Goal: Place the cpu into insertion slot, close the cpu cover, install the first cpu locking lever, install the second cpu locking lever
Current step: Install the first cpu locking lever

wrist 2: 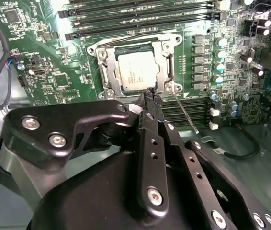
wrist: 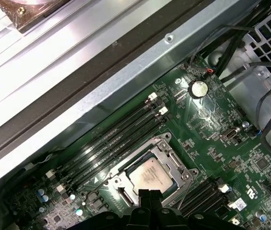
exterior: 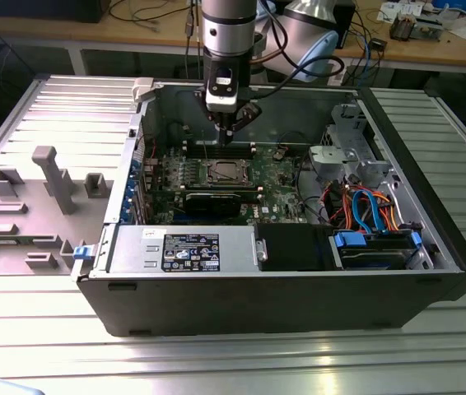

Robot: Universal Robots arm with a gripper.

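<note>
cpu (wrist 2: 136, 72) seated, end effector (wrist 2: 151, 97) closed nearby

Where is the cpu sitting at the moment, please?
In both wrist views the cpu lies in the socket on the green board, between the memory slot rows, just beyond the gripper.

The exterior view stands well back and high, looking down into the open black metal computer case (exterior: 282, 304) and taking in the whole of it, with the grey robot arm (exterior: 226, 33) at the far side. Both wrist views ride close behind the black metal gripper (wrist 2: 152, 98) (wrist: 149, 195) and look past its fingertips onto the green circuit board (wrist 2: 54, 76) (wrist: 221, 153), each from a different side. The first wrist view reaches on to the grey sheet-metal case wall (wrist: 126, 79). All three views share the flat square silver-grey cpu (exterior: 219, 171) (wrist 2: 136, 71) (wrist: 150, 175), just beyond the fingertips.
</note>
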